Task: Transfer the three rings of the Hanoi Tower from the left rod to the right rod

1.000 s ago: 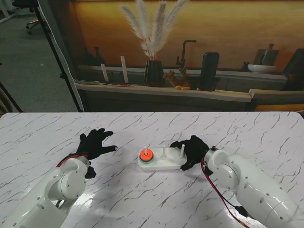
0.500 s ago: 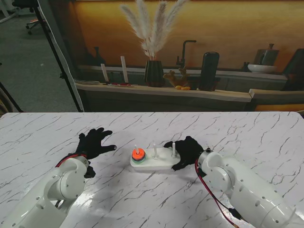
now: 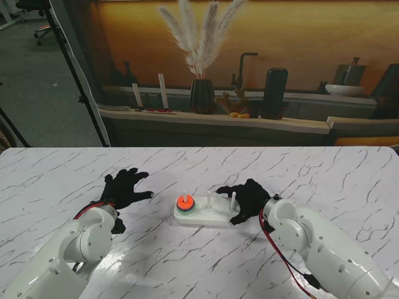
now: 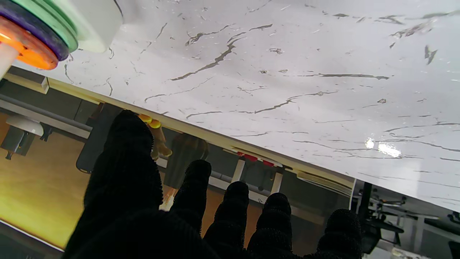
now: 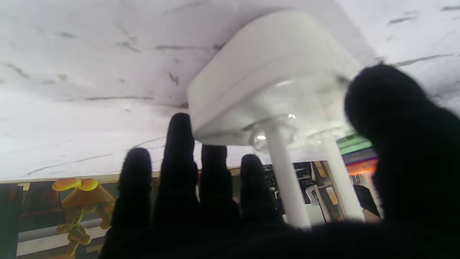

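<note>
Resting on the white marble-patterned table [image 3: 56,168], the white plastic Hanoi Tower base [image 3: 206,216] was seen between the two arms, with its three stacked rings [image 3: 184,205], orange over dark purple over green, all seated on the left rod [image 3: 184,194]. The middle rod [image 3: 209,201] and the right rod [image 3: 232,200] stood bare, so no ring had yet been transferred. The black-gloved right hand [image 3: 245,198] was placed at the right end of the base, its fingers [image 5: 179,151] spread past the far edge and the thumb on the near side, apparently touching the base but not closed on any ring. The black-gloved left hand [image 3: 124,189] was held open, fingers splayed, just beside the base's left end and holding nothing. From here, the base was judged light enough to slide or swivel if pressed sideways by the right hand, which would displace the rods from where either hand aimed. A lifted ring could also catch on the slim rod and tip the whole tower, if it were drawn up at an angle.
</note>
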Tool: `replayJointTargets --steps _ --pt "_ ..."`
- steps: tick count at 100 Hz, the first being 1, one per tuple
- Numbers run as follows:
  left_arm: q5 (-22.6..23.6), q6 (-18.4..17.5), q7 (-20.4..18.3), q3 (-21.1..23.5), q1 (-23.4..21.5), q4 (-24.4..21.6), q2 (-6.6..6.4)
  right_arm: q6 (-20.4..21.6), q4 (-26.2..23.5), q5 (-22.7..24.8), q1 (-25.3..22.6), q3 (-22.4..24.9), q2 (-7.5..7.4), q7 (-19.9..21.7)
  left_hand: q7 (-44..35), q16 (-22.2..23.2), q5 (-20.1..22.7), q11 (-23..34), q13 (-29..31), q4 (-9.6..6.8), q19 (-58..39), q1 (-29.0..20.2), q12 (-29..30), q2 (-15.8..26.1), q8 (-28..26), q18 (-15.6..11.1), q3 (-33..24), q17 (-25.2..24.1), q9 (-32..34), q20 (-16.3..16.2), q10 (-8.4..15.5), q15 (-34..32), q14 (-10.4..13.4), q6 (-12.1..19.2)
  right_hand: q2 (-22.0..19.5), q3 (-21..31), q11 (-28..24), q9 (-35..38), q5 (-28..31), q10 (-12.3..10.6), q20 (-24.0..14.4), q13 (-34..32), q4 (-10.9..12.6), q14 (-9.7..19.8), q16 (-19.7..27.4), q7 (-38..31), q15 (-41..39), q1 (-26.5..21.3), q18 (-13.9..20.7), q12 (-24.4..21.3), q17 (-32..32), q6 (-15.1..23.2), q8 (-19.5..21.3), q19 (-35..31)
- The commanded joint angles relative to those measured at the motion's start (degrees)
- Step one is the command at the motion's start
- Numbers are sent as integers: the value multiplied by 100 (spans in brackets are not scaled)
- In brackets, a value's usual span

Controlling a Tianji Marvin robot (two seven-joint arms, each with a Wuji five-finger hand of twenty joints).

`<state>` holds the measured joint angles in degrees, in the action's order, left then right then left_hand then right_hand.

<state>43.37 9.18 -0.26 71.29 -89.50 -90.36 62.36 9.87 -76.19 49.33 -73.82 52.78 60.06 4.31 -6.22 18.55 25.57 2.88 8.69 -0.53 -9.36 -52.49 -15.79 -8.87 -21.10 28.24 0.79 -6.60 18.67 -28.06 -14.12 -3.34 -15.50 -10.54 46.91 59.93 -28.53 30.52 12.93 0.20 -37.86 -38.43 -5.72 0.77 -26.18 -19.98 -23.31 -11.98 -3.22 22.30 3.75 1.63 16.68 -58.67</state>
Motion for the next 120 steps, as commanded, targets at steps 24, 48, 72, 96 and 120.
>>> replayJointTargets --steps 24,48,72,96,120 --pt "-56 -52 -168 2 -25 -62 2 -60 -6 47 -27 -34 31 -112 -19 -5 34 -30 -148 78 209 -193 -82 -103 -1 118 41 -78 104 49 -78 47 -57 17 364 347 145 -847 -635 168 -195 280 -377 -108 -13 1112 190 395 -1925 -90 -111 2 -277 47" --pt "-34 -151 -180 -29 19 -28 -6 -141 -377 148 -387 637 17 -52 71 -14 -165 -68 -174 73 237 -110 -68 -216 30 144 54 -75 -7 57 -74 57 -65 11 46 68 120 -722 -515 144 -224 303 -314 -104 -20 1451 198 371 -1899 -67 -140 18 526 102" --pt "-89 -319 -176 -301 231 168 -6 -188 -639 323 -925 1424 115 -865 71 806 -280 -8 507 -22 -2912 -27 -146 -769 9 318 -40 263 18 -1768 -151 -622 -344 -87 -217 -154 36 -226 -210 27 -80 92 -237 -113 -10 312 93 370 -1980 -76 -123 138 453 163" --pt "-213 -358 -212 -616 422 249 4 -171 -1031 426 -1359 2073 140 -1056 -5 1171 -238 33 659 -29 -3847 -90 -222 -931 -92 328 -75 238 74 -1648 -175 -872 -365 -133 -425 -341 101 -139 -118 28 15 74 -168 -115 10 -8 152 298 -2013 -88 -142 161 268 209" --pt "-359 -285 -124 -994 595 307 50 -321 -1082 417 -1521 2370 154 -1092 -104 2499 -424 258 916 -120 -5442 -246 -679 -1339 -397 402 -387 616 105 -2247 -135 -1958 -413 -11 -663 -574 95 -86 -97 55 50 59 -88 -125 5 -107 139 165 -1996 -89 -132 122 183 191"
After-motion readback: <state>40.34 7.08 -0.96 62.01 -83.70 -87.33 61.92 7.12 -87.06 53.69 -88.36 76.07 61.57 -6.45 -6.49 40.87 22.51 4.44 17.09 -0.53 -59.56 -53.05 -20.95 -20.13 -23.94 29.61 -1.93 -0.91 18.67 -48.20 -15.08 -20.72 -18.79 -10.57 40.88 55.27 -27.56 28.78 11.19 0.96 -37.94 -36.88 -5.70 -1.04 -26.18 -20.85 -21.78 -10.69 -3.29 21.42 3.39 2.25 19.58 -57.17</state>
